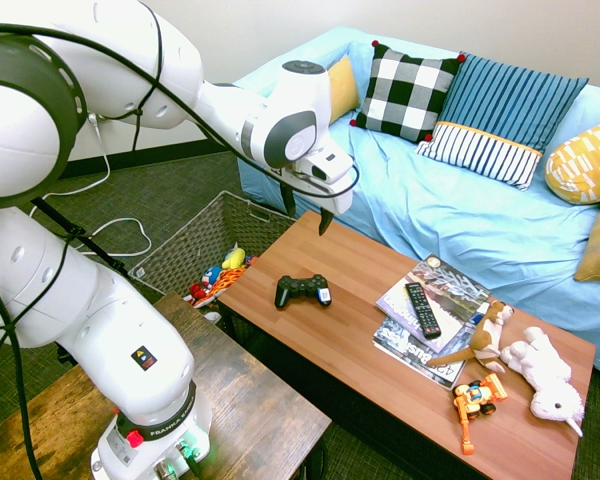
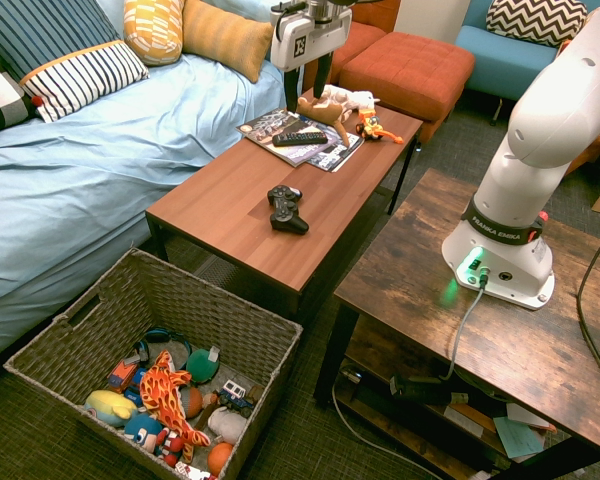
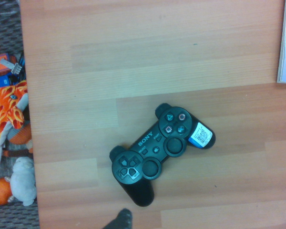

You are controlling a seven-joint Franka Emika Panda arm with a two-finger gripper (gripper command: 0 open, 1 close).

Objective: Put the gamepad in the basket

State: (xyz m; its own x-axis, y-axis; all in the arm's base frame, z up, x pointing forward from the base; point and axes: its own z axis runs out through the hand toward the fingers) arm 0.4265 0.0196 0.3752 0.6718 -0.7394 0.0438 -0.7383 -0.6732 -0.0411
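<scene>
The black gamepad [image 1: 302, 290] [image 2: 286, 208] [image 3: 159, 152] lies flat on the brown coffee table [image 1: 380, 360], near its basket-side end, with a blue-white sticker on one handle. My gripper [image 1: 307, 215] [image 2: 307, 85] hangs well above the table over the gamepad, open, with nothing between its fingers. The woven wicker basket [image 1: 195, 240] [image 2: 130, 300] stands on the floor just off the table's end and holds several small toys [image 3: 9, 119].
A long black remote [image 1: 423, 310] [image 2: 300, 138] rests on magazines [image 1: 440, 295] mid-table. Plush animals [image 1: 545, 375] and an orange toy vehicle [image 1: 477, 400] lie at the far end. The blue sofa [image 1: 460, 220] runs along the table; a dark wooden table [image 2: 520, 330] stands on the other side.
</scene>
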